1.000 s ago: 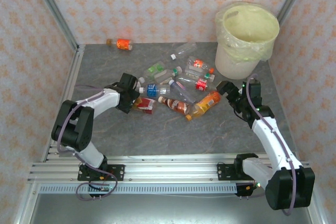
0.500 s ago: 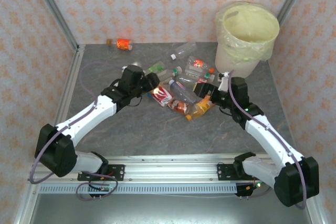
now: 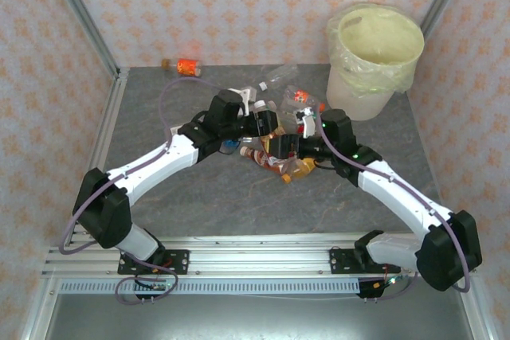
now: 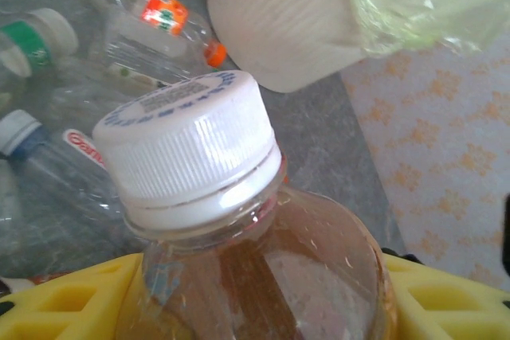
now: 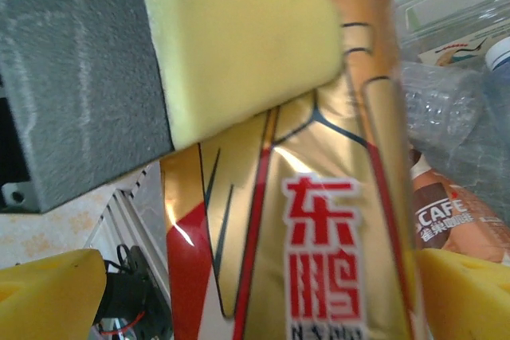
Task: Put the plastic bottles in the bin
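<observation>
Plastic bottles [image 3: 275, 129] lie in a heap at mid-table. My left gripper [image 3: 267, 123] is over the heap. In the left wrist view the left gripper [image 4: 259, 304] is shut on a clear bottle [image 4: 263, 276] with a white cap and brownish contents, which fills the gap between the yellow fingers [image 4: 72, 300]. My right gripper [image 3: 285, 149] stands open around a gold-and-red labelled bottle [image 5: 319, 220], with a gap on its left side. That orange bottle [image 3: 301, 166] is held above the table by my left gripper. The bin [image 3: 358, 101] stands at the back right, and its wall [image 4: 279, 21] shows beyond the held bottle.
An orange-labelled bottle [image 3: 187, 67] lies alone at the back left. A clear one [image 3: 279, 76] lies near the back wall. A grey part with a yellow pad [image 5: 239, 37] rests against the gold bottle's upper end. Both grippers sit close together. Metal rails run along the near edge [image 3: 255, 260].
Both arms have reached over the middle of the heap. The left gripper moved right and away with its bottle. The right gripper moved left, up around the gold bottle.
</observation>
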Robot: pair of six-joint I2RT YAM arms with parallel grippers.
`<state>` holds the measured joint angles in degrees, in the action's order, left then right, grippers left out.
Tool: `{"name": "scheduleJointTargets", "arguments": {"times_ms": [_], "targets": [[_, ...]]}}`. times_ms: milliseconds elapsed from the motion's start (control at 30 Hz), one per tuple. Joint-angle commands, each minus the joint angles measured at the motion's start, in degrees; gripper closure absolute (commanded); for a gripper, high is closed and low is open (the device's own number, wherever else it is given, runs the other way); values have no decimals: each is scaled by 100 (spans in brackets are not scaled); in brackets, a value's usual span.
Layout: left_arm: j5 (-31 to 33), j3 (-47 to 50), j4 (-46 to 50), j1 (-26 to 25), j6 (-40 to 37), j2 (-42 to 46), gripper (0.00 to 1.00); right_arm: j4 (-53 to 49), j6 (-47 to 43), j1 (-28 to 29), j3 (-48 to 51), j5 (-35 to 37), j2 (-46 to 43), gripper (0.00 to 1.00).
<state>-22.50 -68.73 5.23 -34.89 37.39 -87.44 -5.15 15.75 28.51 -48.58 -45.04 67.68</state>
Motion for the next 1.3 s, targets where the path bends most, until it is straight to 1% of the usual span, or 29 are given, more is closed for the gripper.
{"name": "scheduleJointTargets", "arguments": {"times_ms": [0,67,100,200,267,367,400,500,533,700,800,900,1000,1067,1167,1267], "targets": [[-226,-163,-331,-9,-105,34,38,-52,-238,37,-172,38,153,1],[-272,-134,-419,-9,-67,34,38,-35,-218,38,-170,129,158,1],[-280,-130,-451,-9,-48,27,38,-38,-220,40,-170,158,149,4],[-314,-110,-522,-9,12,25,38,-96,-264,34,-196,262,132,19],[-317,-121,-523,-5,36,34,38,-164,-356,37,-226,276,123,27],[-266,-297,-217,8,-69,82,34,-434,-585,34,-346,392,97,33],[-243,-354,-109,25,-112,110,30,-574,-674,32,-406,504,99,35],[-194,-457,83,109,-113,233,6,-970,-900,36,-625,1105,176,40],[-180,-474,141,151,-109,288,1,-1108,-980,26,-720,1238,224,42],[257,-580,682,313,28,664,0,-1439,-1148,-167,-1163,1615,511,43],[986,-477,1060,364,220,1028,0,-1620,-1149,-457,-1606,1891,785,44],[1704,11,1021,386,268,1482,0,-1752,-1064,-837,-2287,2001,1108,44],[1893,609,814,385,62,1794,0,-1757,-852,-1209,-3092,1939,1464,44],[2084,886,879,386,63,1917,0,-1749,-651,-1467,-3613,1928,1733,44],[2327,1189,1118,385,-133,2101,0,-1694,-356,-1847,-4379,2138,2144,43],[2946,1401,1455,387,-275,2337,0,-1700,-341,-2115,-5063,2319,2526,43]]}}
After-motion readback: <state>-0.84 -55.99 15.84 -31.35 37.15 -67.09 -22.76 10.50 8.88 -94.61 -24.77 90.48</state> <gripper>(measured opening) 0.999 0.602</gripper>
